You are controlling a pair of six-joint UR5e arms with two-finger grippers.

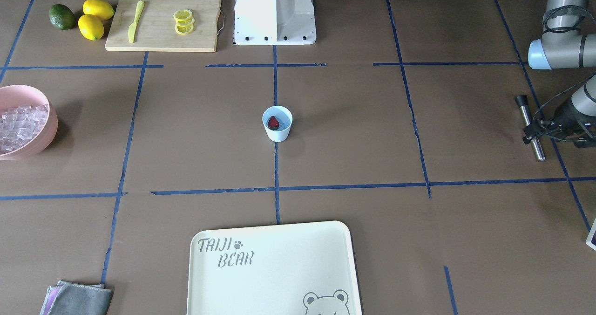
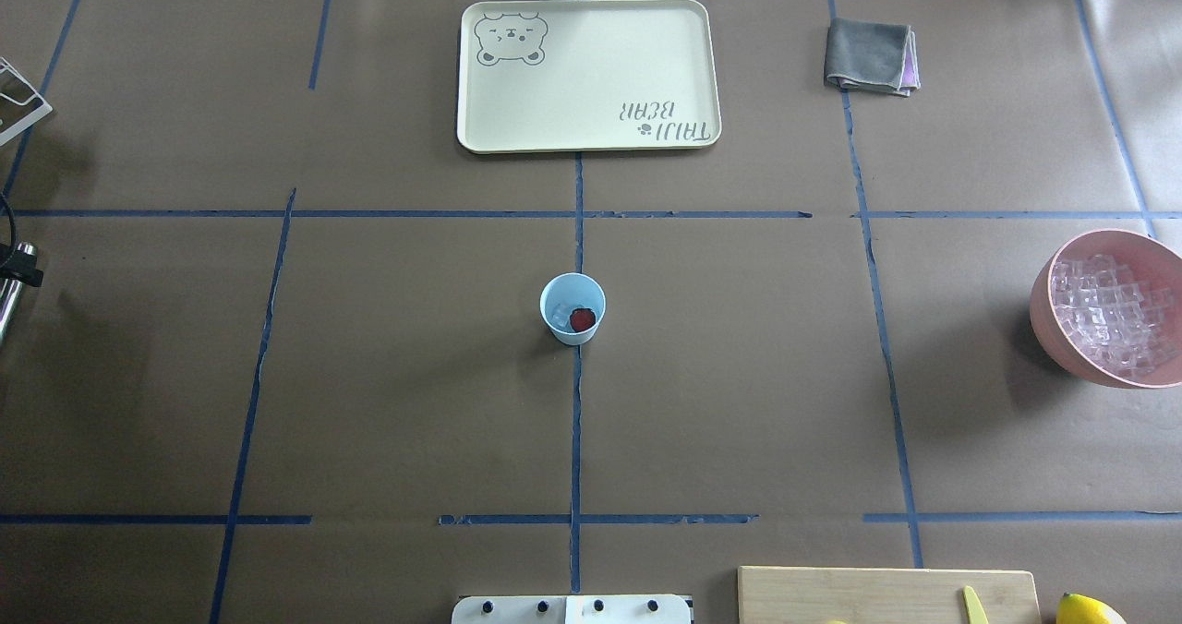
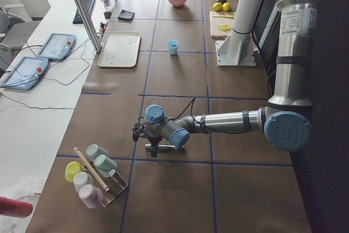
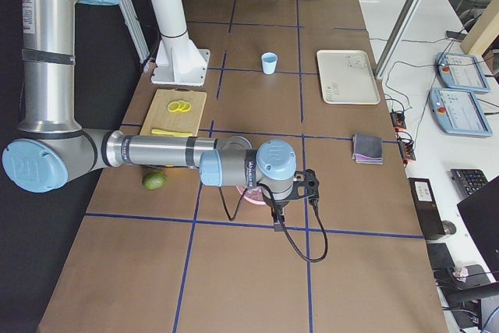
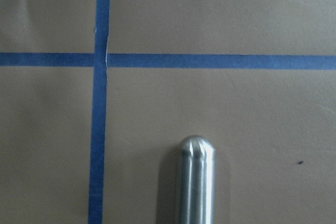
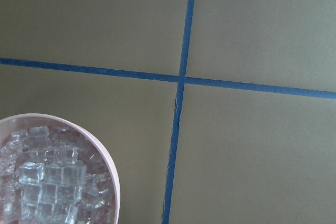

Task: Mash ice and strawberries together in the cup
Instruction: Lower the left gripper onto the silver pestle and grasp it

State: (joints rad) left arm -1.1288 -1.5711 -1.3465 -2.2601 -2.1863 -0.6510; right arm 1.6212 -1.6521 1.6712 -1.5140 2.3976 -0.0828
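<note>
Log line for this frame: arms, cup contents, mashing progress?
left gripper: at metal rod, grip unclear | right gripper: near pink bowl, state unclear | cup: whole strawberry and ice, unmashed

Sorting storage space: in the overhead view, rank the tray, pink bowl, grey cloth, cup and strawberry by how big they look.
1. tray, largest
2. pink bowl, though the frame edge cuts it off
3. grey cloth
4. cup
5. strawberry, smallest

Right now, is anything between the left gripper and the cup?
Nothing visible. Between the left gripper, which is at the metal rod, and the cup, only table and tape lines show.
</note>
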